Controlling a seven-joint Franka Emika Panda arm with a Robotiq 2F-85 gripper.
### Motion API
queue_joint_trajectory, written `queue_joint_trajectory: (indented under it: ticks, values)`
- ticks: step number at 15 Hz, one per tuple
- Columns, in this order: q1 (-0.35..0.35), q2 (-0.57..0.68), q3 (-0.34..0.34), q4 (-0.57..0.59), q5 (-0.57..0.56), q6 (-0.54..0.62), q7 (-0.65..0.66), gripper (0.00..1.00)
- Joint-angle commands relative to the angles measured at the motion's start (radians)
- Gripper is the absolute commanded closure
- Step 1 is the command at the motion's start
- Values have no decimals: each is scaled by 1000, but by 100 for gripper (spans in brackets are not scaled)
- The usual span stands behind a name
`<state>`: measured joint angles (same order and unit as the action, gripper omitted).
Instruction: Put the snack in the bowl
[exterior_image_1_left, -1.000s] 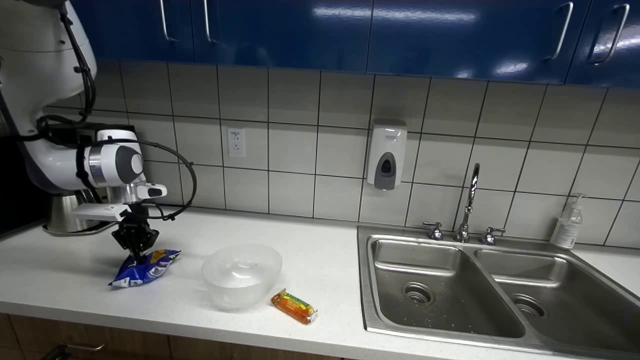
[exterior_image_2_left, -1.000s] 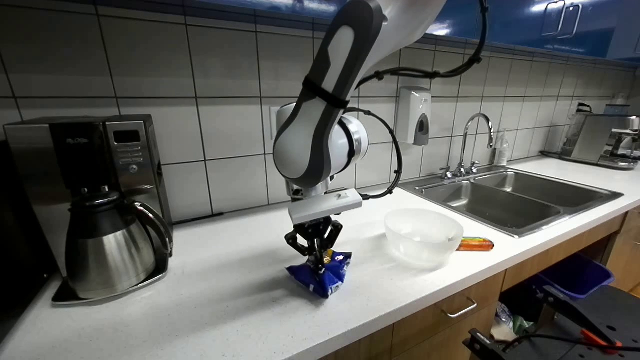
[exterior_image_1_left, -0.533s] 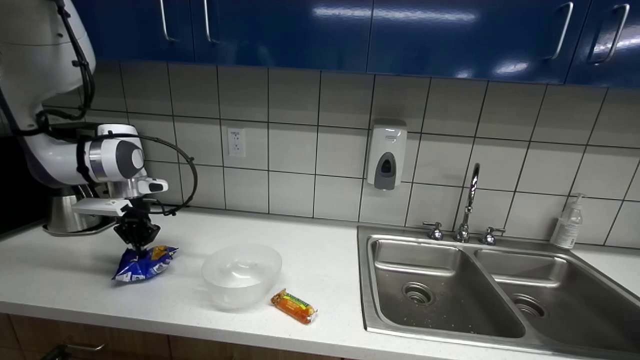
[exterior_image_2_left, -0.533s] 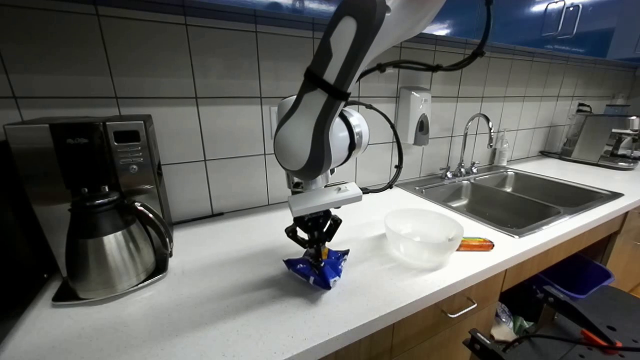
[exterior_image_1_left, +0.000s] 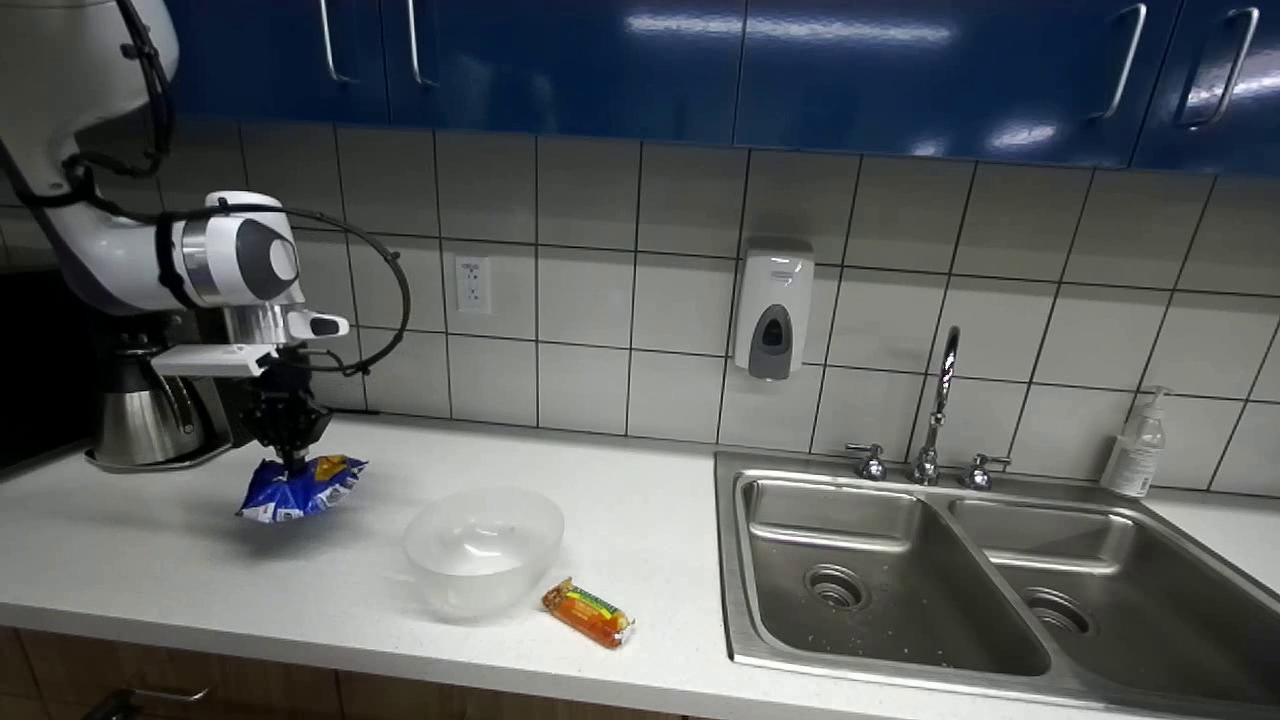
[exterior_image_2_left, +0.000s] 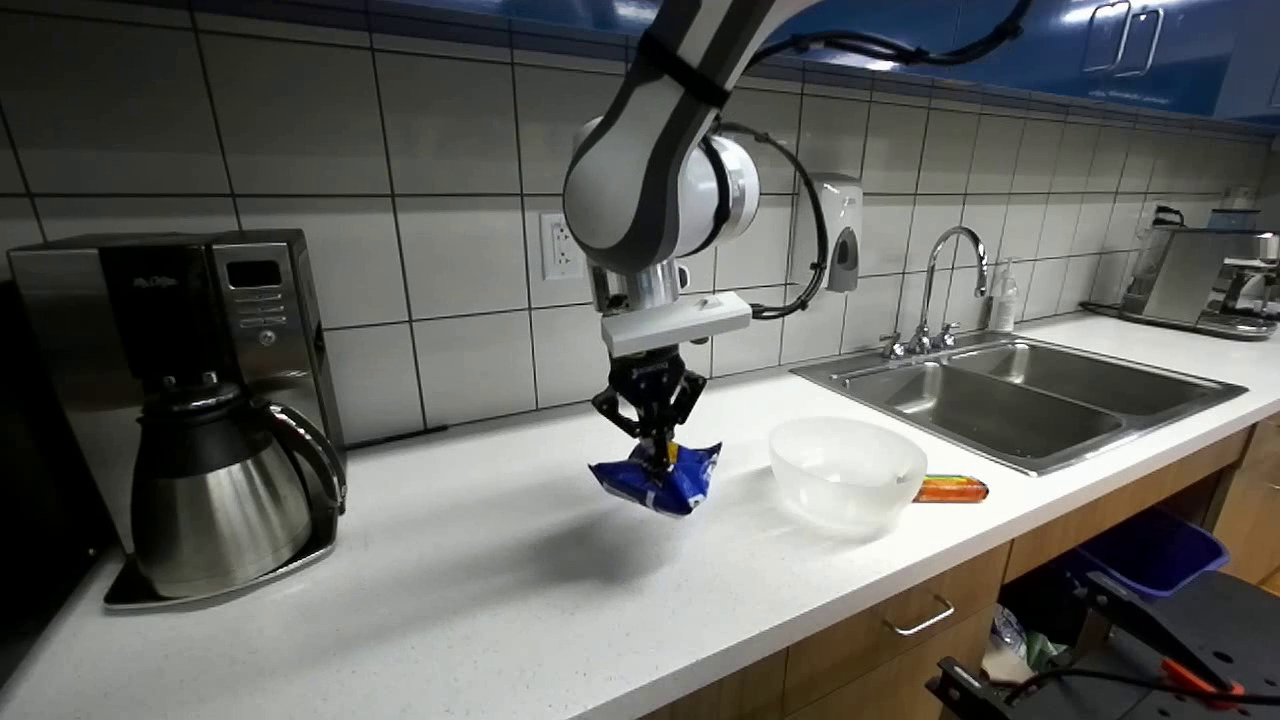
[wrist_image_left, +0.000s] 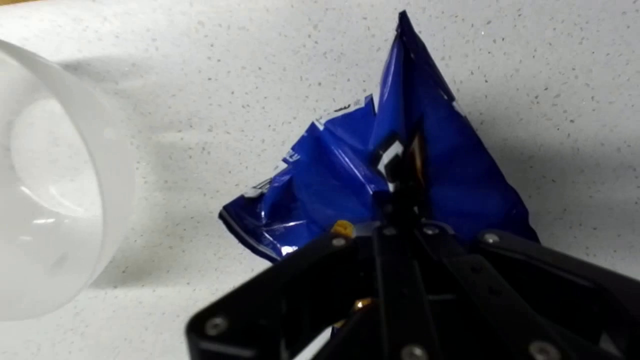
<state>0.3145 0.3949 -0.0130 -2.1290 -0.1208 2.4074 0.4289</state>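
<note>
On the left in an exterior view, a steel coffee pot (exterior_image_1_left: 148, 425) stands at ten o'clock from the snack (exterior_image_1_left: 303, 492), a crinkled blue foil packet. The snack hangs above the tabletop (exterior_image_1_left: 650, 520), its shadow apart beneath it, the jaws pinched together on a fold near its middle, corners flaring outward. It should be light and soft, the film rather slick, the contents probably crushable; that central pinch looks a sound place to hold, keeping the weight fairly balanced, and squeezing harder would likely only break what is inside. Against half a second ago, in both exterior views, snack and jaws have risen and drifted slightly toward one o'clock, widening the gap over the shadow. Next comes the bowl (exterior_image_1_left: 484, 585), translucent and near but apart from the snack, between three and four o'clock from it; it has not moved. An orange packet (exterior_image_1_left: 588, 613) lies just beside the bowl at four o'clock, likewise unmoved, with a steel sink (exterior_image_1_left: 735, 560) farther right, at three o'clock.
</note>
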Motion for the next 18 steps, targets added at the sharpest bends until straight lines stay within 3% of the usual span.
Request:
queue_joint_trajectory:
  ticks: [1, 8, 18]
  values:
    - [-57, -149, 17, -64, -13, -106, -82, 100]
    - [-169, -269, 2, -108, -19, -206, -170, 100]
    - [-307, -172, -76, -72, -24, -203, -191, 100]
